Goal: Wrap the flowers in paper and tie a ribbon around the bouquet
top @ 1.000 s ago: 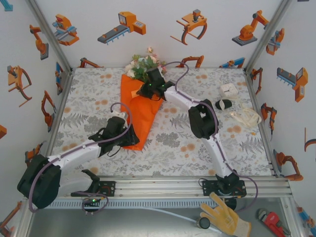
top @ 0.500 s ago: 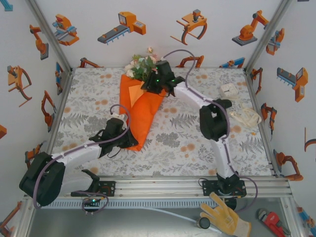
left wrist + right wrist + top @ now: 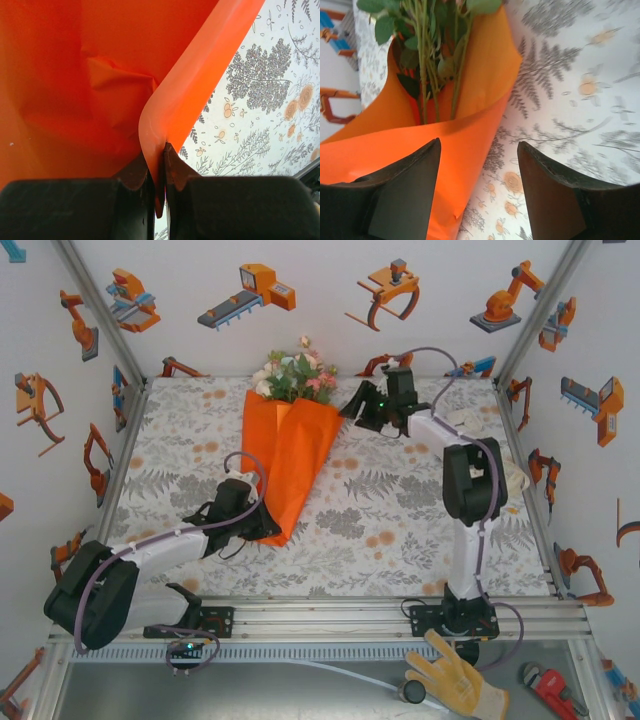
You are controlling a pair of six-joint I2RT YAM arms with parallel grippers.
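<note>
So the left pincer (image 3: pixel 157 167) was clamped down narrow on a fold of the paper (image 3: pixel 75 75), with the orange edge pinched right between its jaws. That was at the pointy end of the bouquet (image 3: pixel 290 455), which stretched away from it toward the far wall. The right pincer (image 3: pixel 479 147) stood wide with nothing in it, just off the cone's wide end. The paper's rim sat ahead and a bit left of its fingers, and the flowers (image 3: pixel 427 55) poked out beyond that. The patterned table (image 3: pixel 390 525) lay under both.
</note>
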